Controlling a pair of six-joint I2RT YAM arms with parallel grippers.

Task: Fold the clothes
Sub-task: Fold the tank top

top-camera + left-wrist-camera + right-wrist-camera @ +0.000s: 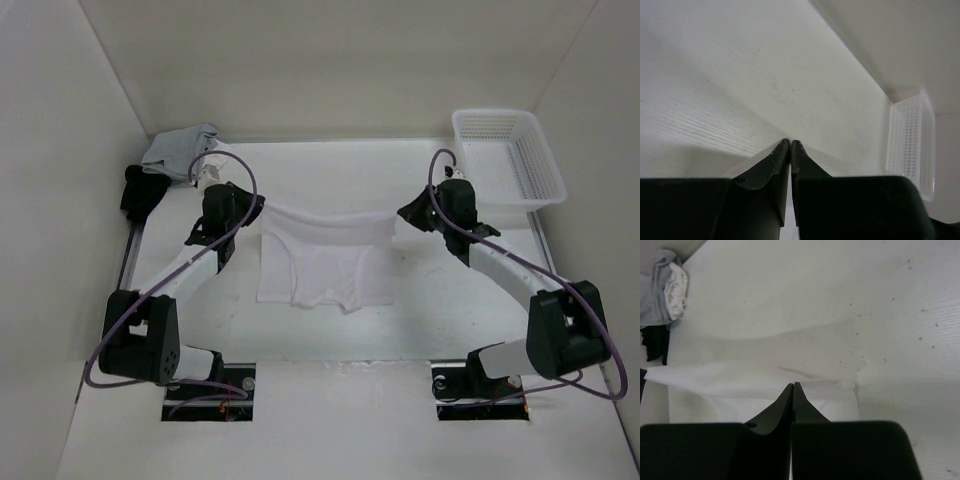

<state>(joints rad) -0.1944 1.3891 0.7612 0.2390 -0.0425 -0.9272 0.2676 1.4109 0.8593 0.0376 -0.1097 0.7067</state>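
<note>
The clothes (pixel 325 265) are one thin white garment in the middle of the table. Its lower part lies flat, and its top edge is lifted and sags in an arc between my two grippers. My left gripper (pixel 252 205) is shut on the upper left corner. In the left wrist view its jaws (pixel 790 141) meet with only a hairline gap, and the bare white table top spreads to the left. My right gripper (pixel 403 213) is shut on the upper right corner. In the right wrist view the cloth (pixel 740 380) stretches leftward from the closed tips (pixel 793 385).
A white plastic basket (pixel 510 155) stands at the back right, also visible in the left wrist view (pixel 910 145). A grey-and-white folded pile (pixel 180 150) and a black garment (pixel 140 190) sit at the back left corner. White walls enclose the table.
</note>
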